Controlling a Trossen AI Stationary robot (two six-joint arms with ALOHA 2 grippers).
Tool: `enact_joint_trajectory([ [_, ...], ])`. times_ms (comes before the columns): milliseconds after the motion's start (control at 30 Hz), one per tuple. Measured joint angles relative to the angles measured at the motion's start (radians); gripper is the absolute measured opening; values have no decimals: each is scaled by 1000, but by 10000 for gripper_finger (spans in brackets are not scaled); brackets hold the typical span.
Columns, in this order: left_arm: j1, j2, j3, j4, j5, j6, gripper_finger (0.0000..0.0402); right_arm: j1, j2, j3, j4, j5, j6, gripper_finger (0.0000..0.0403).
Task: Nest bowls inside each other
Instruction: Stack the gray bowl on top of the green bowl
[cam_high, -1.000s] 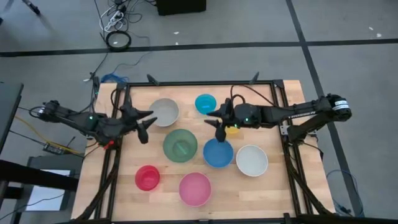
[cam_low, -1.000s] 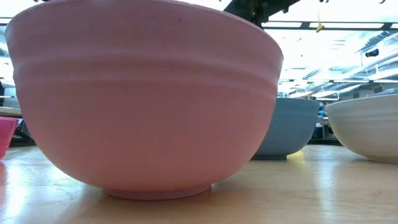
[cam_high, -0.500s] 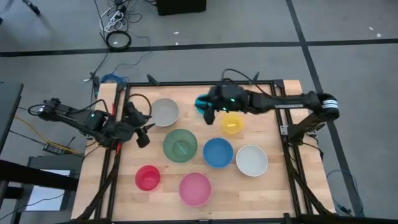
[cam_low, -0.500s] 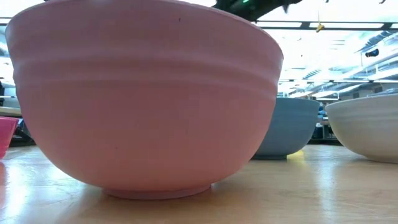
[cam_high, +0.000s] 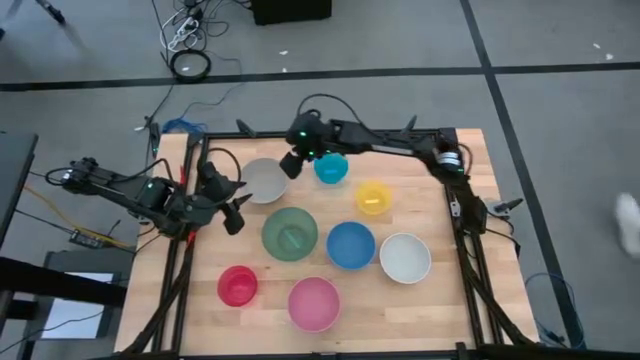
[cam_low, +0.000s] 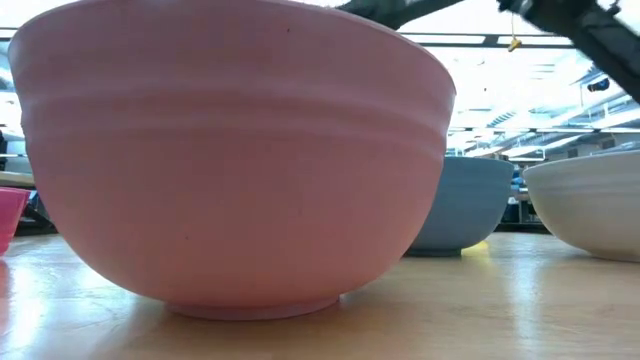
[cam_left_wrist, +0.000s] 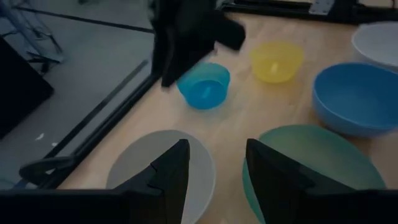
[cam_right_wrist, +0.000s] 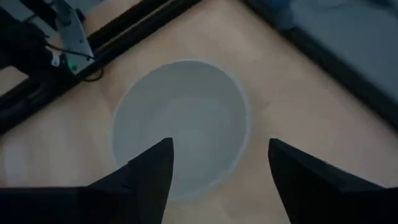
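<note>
Eight bowls stand apart on their bases on the wooden table: grey-beige (cam_high: 264, 180), cyan (cam_high: 331, 167), yellow (cam_high: 374, 197), green (cam_high: 290, 232), blue (cam_high: 351, 245), white (cam_high: 405, 257), red (cam_high: 237, 285) and pink (cam_high: 313, 303). My right gripper (cam_high: 291, 164) reaches along the far edge and hangs open above the gap between the grey-beige and cyan bowls. In its wrist view the grey-beige bowl (cam_right_wrist: 180, 127) lies ahead of the open gripper (cam_right_wrist: 221, 180). My left gripper (cam_high: 232, 211) stands open at the table's left side, near the grey-beige bowl (cam_left_wrist: 158, 171) and green bowl (cam_left_wrist: 311, 162).
A black frame rail (cam_high: 330, 133) runs along the far edge under my right arm, and side rails (cam_high: 190, 200) border the table. The low view is mostly filled by the pink bowl (cam_low: 230, 160), with the blue bowl (cam_low: 470, 205) and white bowl (cam_low: 590, 210) behind it.
My right gripper has swept from above the yellow and blue bowls toward the table's far left, past the cyan bowl, and now hangs beside the grey-beige bowl. The bowls have stayed where they were.
</note>
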Motion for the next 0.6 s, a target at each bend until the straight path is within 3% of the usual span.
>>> enact_joint_trajectory([
  [233,0,0,0,-1,-11,-27,168,-23,200,183,-47,-117,87,243],
  [600,0,0,0,-1,-11,-28,168,-35,242,213,-148,-53,77,244],
])
